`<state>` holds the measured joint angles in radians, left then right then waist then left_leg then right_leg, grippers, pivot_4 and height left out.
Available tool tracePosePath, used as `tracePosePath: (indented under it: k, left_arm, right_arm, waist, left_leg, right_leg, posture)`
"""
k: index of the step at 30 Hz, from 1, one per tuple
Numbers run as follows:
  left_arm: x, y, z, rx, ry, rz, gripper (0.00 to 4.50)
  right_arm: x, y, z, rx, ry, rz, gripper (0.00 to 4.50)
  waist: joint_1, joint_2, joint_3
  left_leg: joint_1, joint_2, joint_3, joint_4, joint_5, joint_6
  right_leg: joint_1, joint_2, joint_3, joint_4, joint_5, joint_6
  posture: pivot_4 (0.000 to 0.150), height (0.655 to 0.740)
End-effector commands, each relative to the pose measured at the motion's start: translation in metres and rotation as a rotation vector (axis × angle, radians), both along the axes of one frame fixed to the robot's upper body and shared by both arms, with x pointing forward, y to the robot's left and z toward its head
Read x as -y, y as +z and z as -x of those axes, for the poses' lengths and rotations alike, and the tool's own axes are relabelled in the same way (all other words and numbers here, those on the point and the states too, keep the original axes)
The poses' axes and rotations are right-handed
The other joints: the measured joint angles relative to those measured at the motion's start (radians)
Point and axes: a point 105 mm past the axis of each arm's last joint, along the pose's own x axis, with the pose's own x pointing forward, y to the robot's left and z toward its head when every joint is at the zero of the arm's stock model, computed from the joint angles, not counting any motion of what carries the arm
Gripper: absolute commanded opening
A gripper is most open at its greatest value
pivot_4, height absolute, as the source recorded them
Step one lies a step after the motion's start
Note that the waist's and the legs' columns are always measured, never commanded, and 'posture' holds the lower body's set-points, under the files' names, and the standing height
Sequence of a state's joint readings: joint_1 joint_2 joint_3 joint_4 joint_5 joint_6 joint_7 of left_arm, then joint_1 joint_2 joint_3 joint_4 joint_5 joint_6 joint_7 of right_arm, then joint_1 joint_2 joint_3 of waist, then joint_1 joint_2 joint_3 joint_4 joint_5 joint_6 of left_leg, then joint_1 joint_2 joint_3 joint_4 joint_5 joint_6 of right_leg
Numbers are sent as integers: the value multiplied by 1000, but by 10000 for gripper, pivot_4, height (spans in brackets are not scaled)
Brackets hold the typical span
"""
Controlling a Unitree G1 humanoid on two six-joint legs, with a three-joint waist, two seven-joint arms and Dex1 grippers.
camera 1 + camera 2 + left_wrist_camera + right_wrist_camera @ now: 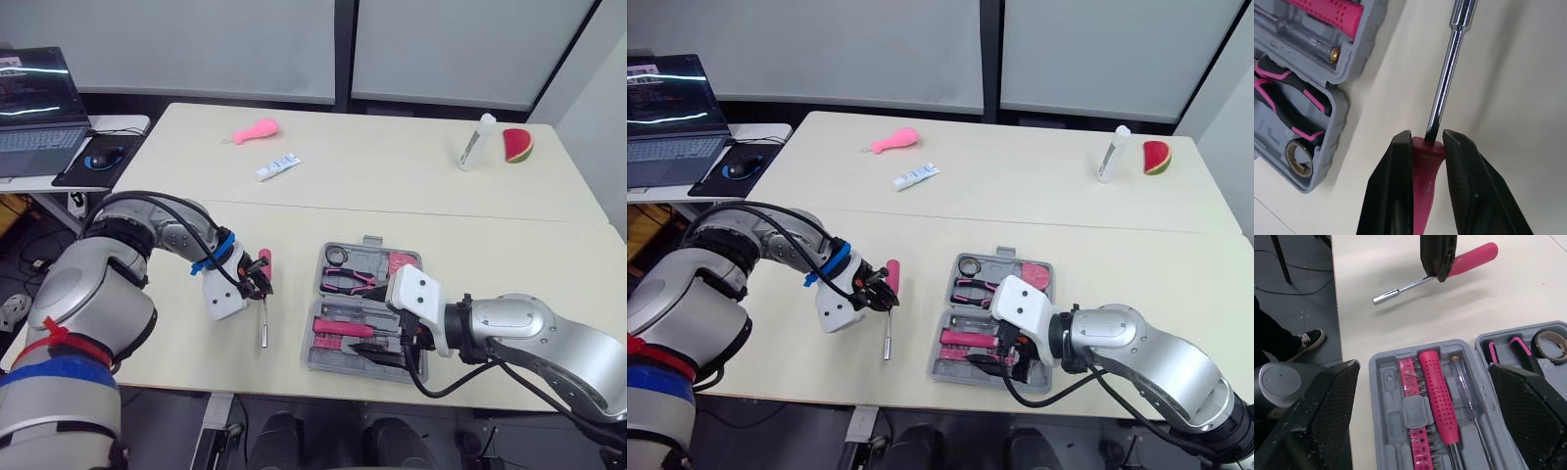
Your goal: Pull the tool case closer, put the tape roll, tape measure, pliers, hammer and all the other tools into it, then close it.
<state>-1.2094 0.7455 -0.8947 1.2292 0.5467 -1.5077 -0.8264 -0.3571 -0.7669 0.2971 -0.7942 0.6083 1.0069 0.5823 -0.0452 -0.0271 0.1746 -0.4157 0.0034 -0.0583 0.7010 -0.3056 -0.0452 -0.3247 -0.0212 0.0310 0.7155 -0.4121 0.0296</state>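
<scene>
The grey tool case (315, 352) lies open near the table's front edge. It holds the pliers (351, 281), the tape roll (337, 256), a pink tape measure (402, 262), a pink-handled tool (1439, 391), a clear screwdriver (1466, 391) and a strip of bits (1415, 431). To the left of the case, my left gripper (1426, 139) is shut on the pink handle of a chrome-shafted driver (263, 323). The shaft slants down toward the table. My right gripper (1422, 367) hangs open over the case's near half, with nothing between its fingers (1327, 401).
At the back of the table lie a pink toy (257, 130), a white tube (277, 167), a white bottle (475, 142) and a watermelon slice (517, 146). A laptop (34, 108) and a mouse (106, 155) sit on a side desk at the left. A person's shoe (1307, 339) is on the floor.
</scene>
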Motion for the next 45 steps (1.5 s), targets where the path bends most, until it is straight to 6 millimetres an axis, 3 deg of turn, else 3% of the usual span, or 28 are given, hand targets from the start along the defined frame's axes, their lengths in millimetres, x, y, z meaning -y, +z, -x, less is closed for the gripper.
tracePosePath:
  k: [1, 7, 18, 25, 29, 35, 45]
  left_arm:
    - [-10, 7, -6, -2, 158, 67, 5619]
    - [-18, 13, 5, -122, 383, 115, 5619]
    - [-33, 18, 22, -300, 829, 189, 5618]
    - [-47, 12, 29, -485, 1210, 281, 5618]
    - [-65, -6, 20, -563, 1604, 455, 5618]
    - [-49, -15, 5, -592, 1882, 683, 5618]
    - [-35, -25, -9, -526, 2012, 791, 5618]
  right_arm:
    - [-3, 5, -1, 31, 5, -4, 45000]
    - [-6, 4, -2, 32, 3, -7, 45000]
    - [-10, 2, -2, 39, -2, -14, 45000]
    - [-10, 3, -1, 45, -2, -15, 45000]
    - [-10, 3, -2, 52, -10, -11, 45000]
    - [-14, 4, -10, 73, -42, -14, 45000]
    - [-18, -1, -11, 69, -41, -7, 45000]
  waist:
    - [-9, 0, 0]
    - [-38, 0, 0]
    - [-42, 1, 0]
    - [-40, 1, 0]
    - [-38, 1, -1]
    - [-32, 1, -1]
    - [-11, 1, -1]
  left_leg:
    - [0, 0, 0, 0, 0, -1]
    - [0, 3, -4, -1, 1, -2]
    - [0, 3, -8, 0, 2, -3]
    - [0, 3, -8, 0, 1, -2]
    - [0, 3, -8, 0, 1, -2]
    - [0, 2, -11, 1, 1, -2]
    - [1, 1, -11, 1, 1, -2]
  right_leg:
    - [-1, 0, 0, 0, 0, 0]
    - [-2, 1, 1, 3, 0, 0]
    - [-1, 3, 1, 4, 0, 0]
    - [-1, 4, 1, 5, 0, 0]
    - [-1, 4, 2, 5, 0, 0]
    - [0, 3, 3, 6, 0, 0]
    - [4, 3, 4, 4, 0, 0]
  posture:
    - [1500, 7400]
    - [1500, 7400]
    - [1500, 7400]
    - [1500, 7400]
    - [1500, 7400]
    - [1500, 7400]
    - [1500, 7400]
